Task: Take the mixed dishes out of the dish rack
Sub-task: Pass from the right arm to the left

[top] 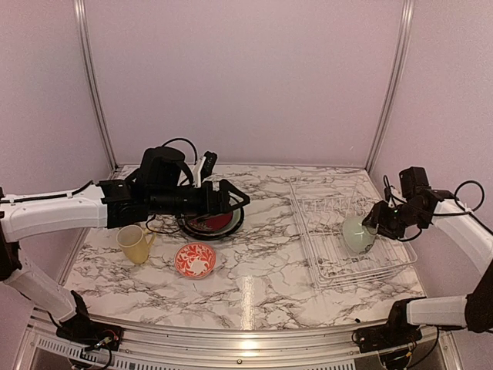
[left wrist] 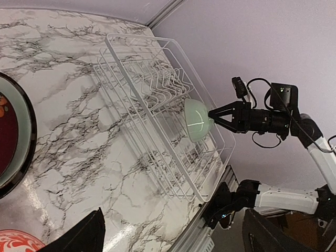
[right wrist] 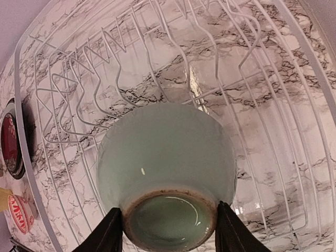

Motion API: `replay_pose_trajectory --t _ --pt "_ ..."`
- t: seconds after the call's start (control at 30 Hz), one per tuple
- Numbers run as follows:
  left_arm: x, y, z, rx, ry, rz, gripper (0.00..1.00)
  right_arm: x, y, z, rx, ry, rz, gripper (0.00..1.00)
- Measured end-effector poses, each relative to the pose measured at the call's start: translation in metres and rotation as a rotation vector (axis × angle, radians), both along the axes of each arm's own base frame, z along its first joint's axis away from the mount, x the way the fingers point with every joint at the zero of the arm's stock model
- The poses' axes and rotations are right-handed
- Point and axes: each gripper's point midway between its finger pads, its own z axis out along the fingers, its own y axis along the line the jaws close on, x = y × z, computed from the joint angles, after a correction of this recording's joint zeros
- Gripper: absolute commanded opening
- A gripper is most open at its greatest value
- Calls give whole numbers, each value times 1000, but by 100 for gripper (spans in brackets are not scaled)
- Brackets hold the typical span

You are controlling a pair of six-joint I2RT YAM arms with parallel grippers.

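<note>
The white wire dish rack stands on the right of the marble table and holds only a pale green bowl. My right gripper is shut on the bowl's foot ring, one finger on each side, with the bowl tipped on its side among the tines. My left gripper is open and empty, above a stack of plates with a black rim, a pale green ring and a red centre. A yellow mug and a small red patterned dish stand on the table to the left.
The left wrist view shows the rack, the bowl and my right gripper from across the table. The table's metal front rail runs along the near edge. Purple walls enclose the back and sides.
</note>
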Motion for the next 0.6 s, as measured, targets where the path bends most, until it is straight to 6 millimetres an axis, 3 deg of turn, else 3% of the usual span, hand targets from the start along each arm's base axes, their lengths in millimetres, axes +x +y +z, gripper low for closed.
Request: replay_pose_trajectory --t 0.17,0.37,0.47,0.6 --pt "13 -56 4 -151 58 -71 88 3 9 16 43 -71 30 25" --pt "26 -153 8 -303 94 -191 86 0 20 37 94 -158 72 25" --pt "29 -186 4 -335 105 -217 86 -2 26 44 125 -180 93 25" --pt "35 -214 -6 -364 128 -224 85 -2 35 54 175 -213 124 25"
